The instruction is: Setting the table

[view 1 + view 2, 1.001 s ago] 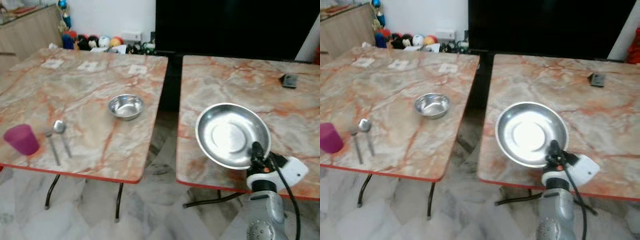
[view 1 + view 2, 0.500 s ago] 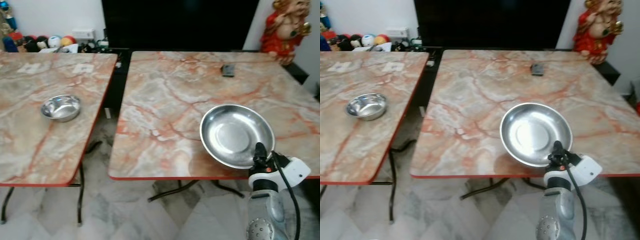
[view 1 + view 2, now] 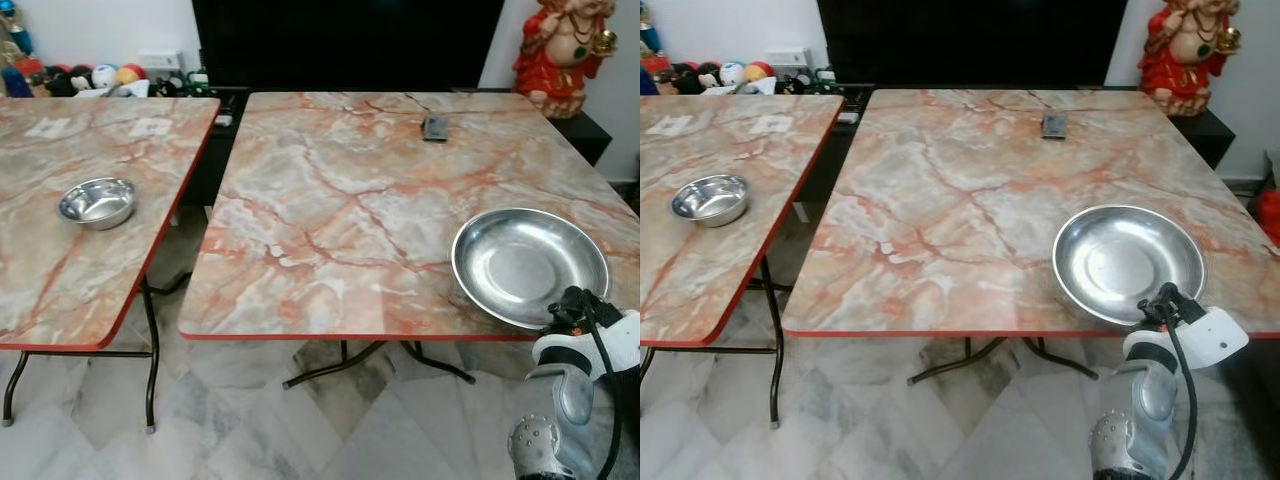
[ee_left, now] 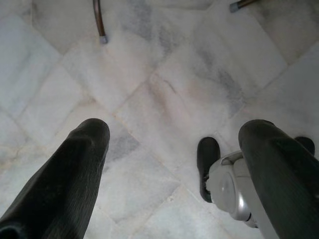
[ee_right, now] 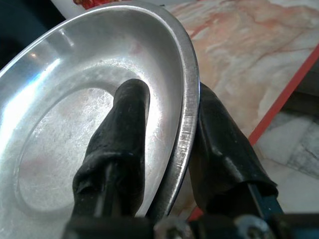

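Two marble-look tables (image 3: 380, 200) w/ red edges fill the scene, side by side w/ a gap between; the second table (image 3: 60, 220) sits at 9 o'clock. Next size down: the steel plate (image 3: 529, 265), over the near right corner of the main table, about 4 o'clock. Right gripper (image 5: 167, 149) is clamped on its rim, one finger (image 5: 122, 134) inside the dish, the other under the lip. Can't tell if the plate rests on the top or hangs just above. Left gripper (image 4: 174, 164) hangs over the pale floor tiles (image 4: 164, 84), fingers spread wide, nothing in them. Small steel bowl (image 3: 96, 201) on the 9 o'clock table, well apart from the plate. Smallest: dark little object (image 3: 434, 127) at 12 o'clock, far edge.
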Available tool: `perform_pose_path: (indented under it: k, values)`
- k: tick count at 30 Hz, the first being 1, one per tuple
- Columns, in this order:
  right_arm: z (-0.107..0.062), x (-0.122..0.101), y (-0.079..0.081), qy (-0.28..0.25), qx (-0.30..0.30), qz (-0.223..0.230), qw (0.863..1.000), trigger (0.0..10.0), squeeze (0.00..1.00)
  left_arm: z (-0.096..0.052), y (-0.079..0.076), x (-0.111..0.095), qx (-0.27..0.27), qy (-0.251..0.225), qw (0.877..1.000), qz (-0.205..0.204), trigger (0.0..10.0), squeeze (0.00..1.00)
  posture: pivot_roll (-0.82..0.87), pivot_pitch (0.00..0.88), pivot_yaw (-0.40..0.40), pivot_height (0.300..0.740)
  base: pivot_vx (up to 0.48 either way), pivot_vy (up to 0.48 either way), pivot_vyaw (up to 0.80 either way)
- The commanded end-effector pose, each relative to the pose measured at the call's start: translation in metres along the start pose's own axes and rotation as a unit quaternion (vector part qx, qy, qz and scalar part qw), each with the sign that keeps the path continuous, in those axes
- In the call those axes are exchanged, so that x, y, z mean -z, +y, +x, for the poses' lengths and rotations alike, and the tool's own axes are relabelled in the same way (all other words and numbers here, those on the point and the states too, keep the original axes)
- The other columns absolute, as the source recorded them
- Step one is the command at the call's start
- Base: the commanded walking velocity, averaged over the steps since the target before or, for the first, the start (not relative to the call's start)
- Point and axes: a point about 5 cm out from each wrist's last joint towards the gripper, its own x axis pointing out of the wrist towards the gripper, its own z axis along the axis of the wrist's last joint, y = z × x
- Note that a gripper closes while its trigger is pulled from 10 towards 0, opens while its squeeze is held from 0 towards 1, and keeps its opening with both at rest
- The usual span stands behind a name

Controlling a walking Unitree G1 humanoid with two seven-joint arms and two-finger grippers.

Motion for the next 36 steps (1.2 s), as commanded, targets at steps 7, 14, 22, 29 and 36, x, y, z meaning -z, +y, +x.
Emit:
perform_pose_path:
  k: [7, 14, 22, 29, 36]
  values:
    - [0.003, 0.021, 0.021, 0.030, -0.018, -0.006, 0.999, 10.0, 0.00, -0.002, 0.004, 0.005, 0.002, 0.010, 1.000, 0.006, 10.0, 0.00, 0.03, 0.113, -0.010, 0.740, 0.000, 0.000, 0.00]
    - [0.006, 0.029, 0.027, 0.043, -0.006, 0.004, 0.999, 10.0, 0.00, -0.003, 0.005, 0.006, 0.000, 0.012, 1.000, 0.005, 10.0, 0.00, 0.04, 0.116, -0.009, 0.740, 0.000, 0.000, 0.00]
    - [0.010, 0.034, 0.027, 0.048, 0.008, 0.006, 0.999, 10.0, 0.00, -0.004, 0.005, 0.010, 0.000, 0.019, 1.000, 0.006, 10.0, 0.00, 0.04, 0.118, -0.007, 0.740, 0.000, 0.000, 0.00]
    - [0.012, 0.046, 0.022, 0.083, 0.035, 0.020, 0.996, 10.0, 0.00, -0.004, 0.004, 0.010, 0.001, 0.021, 1.000, 0.004, 10.0, 0.00, 0.04, 0.119, -0.007, 0.740, 0.000, 0.000, 0.00]
    - [0.014, 0.048, 0.027, 0.089, 0.024, 0.027, 0.995, 10.0, 0.37, -0.005, 0.006, 0.010, -0.001, 0.021, 1.000, 0.006, 10.0, 0.00, 0.05, 0.122, -0.003, 0.740, 0.000, 0.000, 0.00]
